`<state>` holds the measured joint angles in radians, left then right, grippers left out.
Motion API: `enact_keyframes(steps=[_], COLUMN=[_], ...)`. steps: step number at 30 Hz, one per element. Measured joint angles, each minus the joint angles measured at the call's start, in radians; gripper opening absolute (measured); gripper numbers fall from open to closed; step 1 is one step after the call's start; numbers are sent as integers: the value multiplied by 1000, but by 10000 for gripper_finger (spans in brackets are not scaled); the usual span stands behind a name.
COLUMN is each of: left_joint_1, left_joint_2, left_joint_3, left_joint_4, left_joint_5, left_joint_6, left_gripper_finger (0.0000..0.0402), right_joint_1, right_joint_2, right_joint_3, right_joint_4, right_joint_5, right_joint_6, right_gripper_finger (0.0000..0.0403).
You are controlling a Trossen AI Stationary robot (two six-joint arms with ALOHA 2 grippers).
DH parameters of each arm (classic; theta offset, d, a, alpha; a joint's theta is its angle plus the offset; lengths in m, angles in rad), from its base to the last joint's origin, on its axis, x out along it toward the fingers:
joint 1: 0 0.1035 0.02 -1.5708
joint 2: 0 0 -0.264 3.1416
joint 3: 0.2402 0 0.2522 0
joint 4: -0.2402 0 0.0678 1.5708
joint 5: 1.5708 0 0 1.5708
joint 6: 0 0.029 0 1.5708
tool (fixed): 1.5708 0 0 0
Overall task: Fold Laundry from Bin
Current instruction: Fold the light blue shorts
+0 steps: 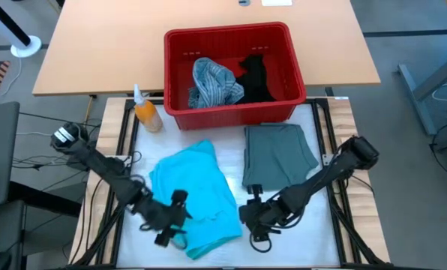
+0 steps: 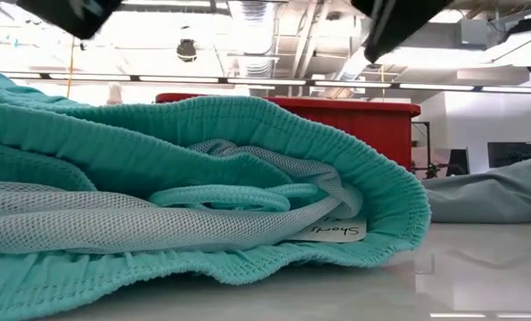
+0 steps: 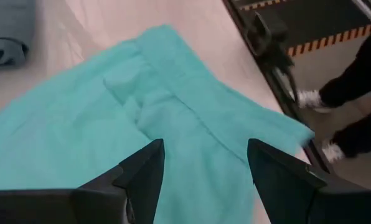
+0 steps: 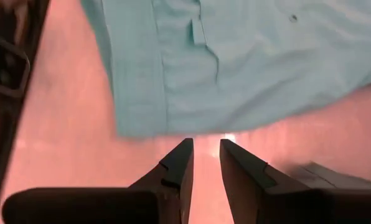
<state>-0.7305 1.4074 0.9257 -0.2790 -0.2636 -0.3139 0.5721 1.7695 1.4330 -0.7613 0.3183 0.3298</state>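
A work table seen from above, with a red slotted bin [image 1: 283, 41] at the far side and two dark robot arms reaching in from the left and right sides. A pair of bright turquoise shorts [image 1: 197, 196] lies spread on the white table [image 1: 328, 247], left of centre, between the two grippers. The left gripper [image 1: 171, 219] hovers over the shorts' near left part, its fingers [image 3: 145, 171] partly open with nothing between them. The right gripper [image 1: 257, 219] sits just off the shorts' right edge over bare table, its fingers [image 4: 179, 165] drawn close together but with a narrow gap, holding nothing.

The step appears to be folding the shorts. To do it well, each gripper should probably pinch one layer at an outer edge, lift only slightly, and carry both sides over evenly so the fabric does not bunch.

The shorts are soft knit, with an elastic waistband, a pale mesh lining, a turquoise drawcord [image 2: 221, 198] and a small white label [image 2: 330, 231]. A grey-green garment [image 1: 277, 154] lies folded to the right. A blue-grey striped shirt [image 1: 211, 82] and a black garment [image 1: 255, 75] remain in the bin. An orange spray bottle [image 1: 145, 112] stands beside the bin
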Motion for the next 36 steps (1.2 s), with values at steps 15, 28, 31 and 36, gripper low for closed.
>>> enact_keyframes(steps=[15,28,31,36], left_joint_1=[-213,-240,-245,-245], left_joint_2=[203,222,222,234], left_joint_3=[86,154,153,157], left_joint_4=[-105,-217,-219,-125], left_joint_5=[-56,-211,-219,-291], left_joint_6=[164,291,292,350], left_gripper_finger=[244,297,297,297], right_joint_1=[48,105,110,111], right_joint_2=[30,230,233,232], right_joint_3=[1,0,0,0], right_joint_4=[-20,117,108,107], right_joint_5=[-84,13,18,43], right_joint_6=[-439,-535,-487,-468], right_gripper_finger=[223,244,244,244])
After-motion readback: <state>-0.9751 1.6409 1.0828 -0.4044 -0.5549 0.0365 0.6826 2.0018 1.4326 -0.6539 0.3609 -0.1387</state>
